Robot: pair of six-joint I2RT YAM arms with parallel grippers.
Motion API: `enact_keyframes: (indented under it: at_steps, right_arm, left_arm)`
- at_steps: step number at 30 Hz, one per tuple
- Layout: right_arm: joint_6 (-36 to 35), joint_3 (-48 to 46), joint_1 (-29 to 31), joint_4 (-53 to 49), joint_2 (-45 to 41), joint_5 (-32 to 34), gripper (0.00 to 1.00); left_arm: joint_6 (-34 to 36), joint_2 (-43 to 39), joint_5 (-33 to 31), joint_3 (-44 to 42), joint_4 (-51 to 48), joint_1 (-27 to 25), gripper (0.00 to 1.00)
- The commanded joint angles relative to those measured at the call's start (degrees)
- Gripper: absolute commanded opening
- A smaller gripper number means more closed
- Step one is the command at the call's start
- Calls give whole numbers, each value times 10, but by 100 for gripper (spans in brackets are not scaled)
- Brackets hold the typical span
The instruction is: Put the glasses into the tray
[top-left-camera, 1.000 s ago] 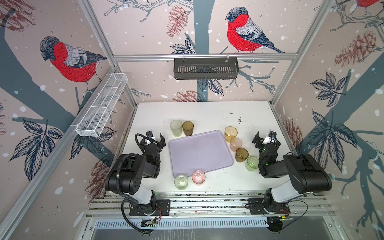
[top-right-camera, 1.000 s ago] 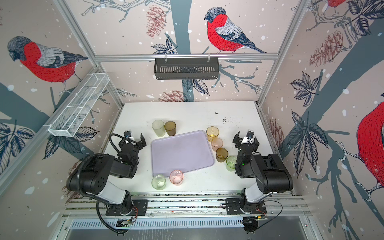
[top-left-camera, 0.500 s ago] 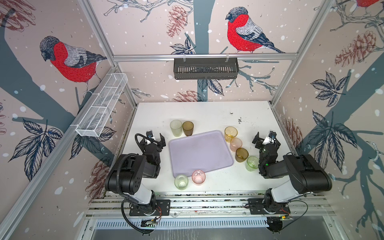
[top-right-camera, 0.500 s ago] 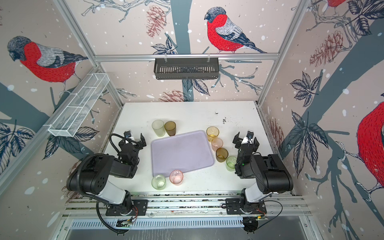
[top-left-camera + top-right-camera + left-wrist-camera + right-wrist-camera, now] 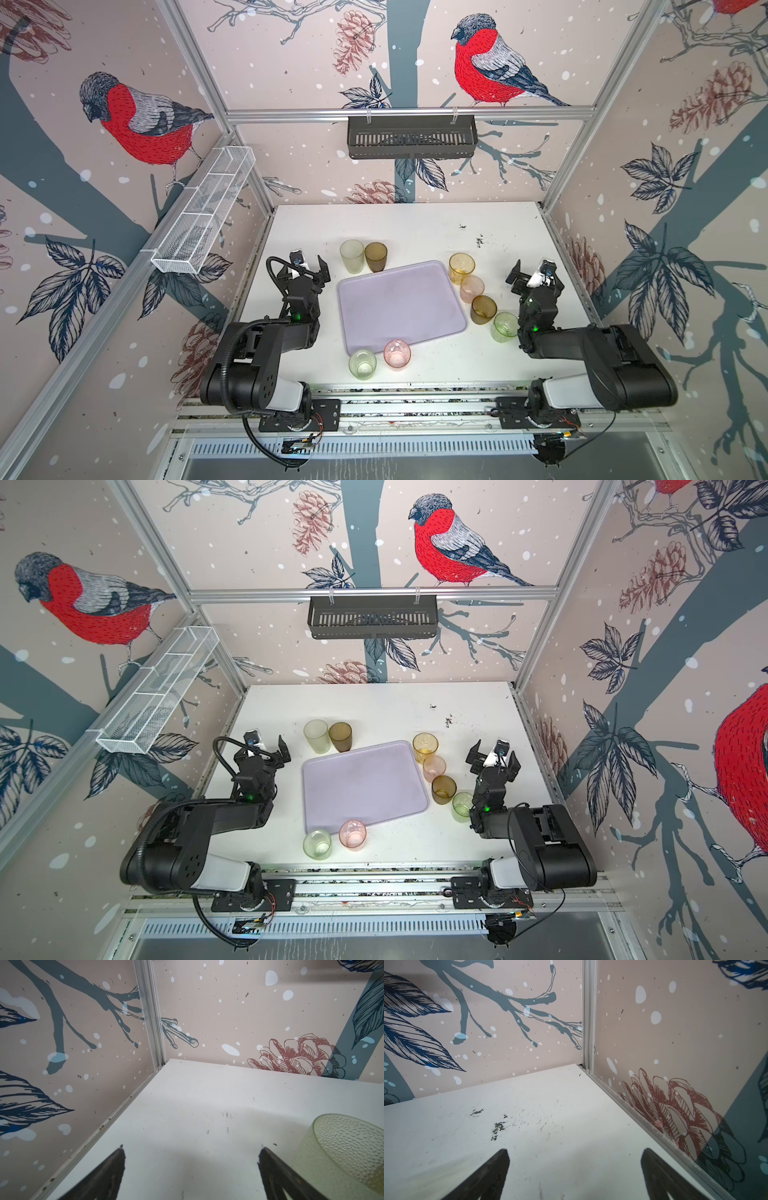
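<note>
By the desk's (image 5: 415, 224) near edge, a pale green glass (image 5: 362, 364) and a pink glass (image 5: 397, 353) stand just outside the tray (image 5: 401, 307), which lies mid-desk. The left gripper (image 5: 306, 268) and right gripper (image 5: 535, 275) flank it, jaws spread wide, gripping nothing. A row of four glasses (image 5: 483, 309) lines the tray's right rim on the desk. A frosted green glass (image 5: 352, 256) and a brown glass (image 5: 375, 257) stand by its far left corner.

Matt plastic tray (image 5: 399, 307); translucent dimpled glasses (image 5: 345, 1147); scuffed white table (image 5: 415, 224).
</note>
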Motion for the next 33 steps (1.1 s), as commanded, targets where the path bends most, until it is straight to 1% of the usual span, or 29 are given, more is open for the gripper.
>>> enact_keyframes:
  at_steps: [1, 3, 4, 7, 12, 16, 18, 20, 23, 26, 28, 30, 33]
  right_arm:
    - [4, -5, 3, -39, -39, 10, 100]
    - [6, -8, 10, -70, -79, 20, 100]
    - [6, -8, 13, -86, -100, 21, 100]
    - [-5, -4, 20, -146, -158, 20, 100]
    - [-20, 21, 24, -257, -230, 28, 100]
    - [-35, 53, 38, -353, -269, 26, 100]
    - [-34, 70, 56, -398, -292, 54, 100]
    - [-29, 86, 82, -439, -322, 91, 100]
    - [-29, 105, 113, -486, -367, 123, 100]
    - [-6, 129, 146, -543, -405, 188, 100]
    - [39, 161, 165, -608, -423, 242, 100]
    - [81, 195, 172, -684, -429, 254, 100]
    - [127, 252, 179, -780, -424, 247, 100]
  left_arm:
    - [-15, -42, -26, 25, -130, -3, 99]
    - [-29, -70, -49, 50, -215, -5, 99]
    - [-37, -85, -54, 61, -260, -5, 99]
    - [-60, -127, -52, 87, -353, -5, 99]
    - [-83, -184, 13, 124, -484, -5, 99]
    - [-143, -224, 24, 143, -569, -10, 99]
    - [-175, -233, 34, 160, -615, -16, 99]
    - [-190, -234, 59, 181, -656, -26, 99]
    - [-218, -230, 64, 213, -718, -48, 99]
    - [-256, -224, 87, 248, -780, -58, 99]
    - [-275, -216, 110, 268, -819, -61, 99]
    - [-289, -212, 125, 281, -849, -63, 99]
    - [-318, -198, 134, 308, -909, -66, 99]
